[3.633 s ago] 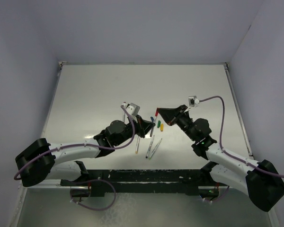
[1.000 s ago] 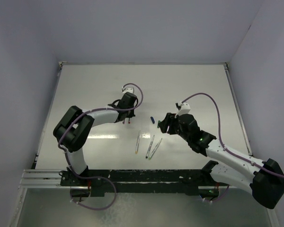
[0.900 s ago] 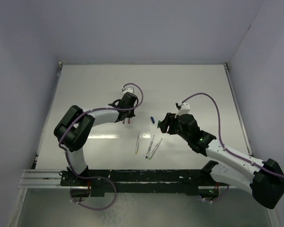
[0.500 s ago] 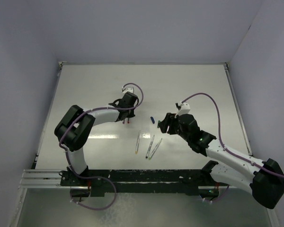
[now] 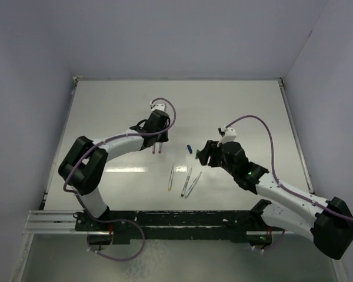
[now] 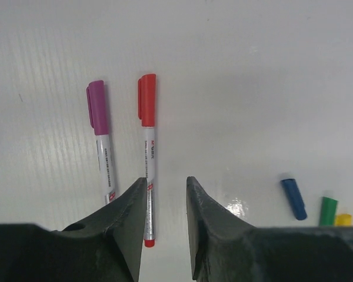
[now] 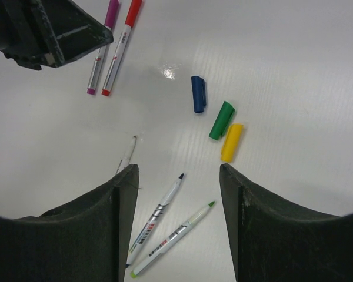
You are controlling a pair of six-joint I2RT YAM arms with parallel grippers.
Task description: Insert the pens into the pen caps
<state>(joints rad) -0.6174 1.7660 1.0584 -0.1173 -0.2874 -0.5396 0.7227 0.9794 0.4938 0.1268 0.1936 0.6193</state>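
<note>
Two capped pens lie side by side on the white table, one with a purple cap (image 6: 102, 144) and one with a red cap (image 6: 147, 158); both also show in the right wrist view, purple (image 7: 103, 50) and red (image 7: 122, 47). My left gripper (image 6: 165, 182) is open and empty just above the red pen's tail end (image 5: 157, 141). Loose blue (image 7: 198, 93), green (image 7: 222, 120) and yellow (image 7: 232, 141) caps lie close together. Three uncapped pens lie near them: dark-tipped (image 7: 159, 217), green-tipped (image 7: 173, 238), and a third (image 7: 126, 154) partly hidden by a finger. My right gripper (image 7: 179, 170) is open and empty above them (image 5: 201, 151).
In the top view the three uncapped pens (image 5: 187, 181) lie near the table's front, between the two arms. The blue cap (image 5: 189, 148) lies just left of my right gripper. White walls stand around the table at the back and both sides.
Since 3.6 s ago the grippers have parted; the red-capped pen now lies beside the purple one. In the last half second the left arm swung and drew back slightly. The right arm came down before that, then held still.
</note>
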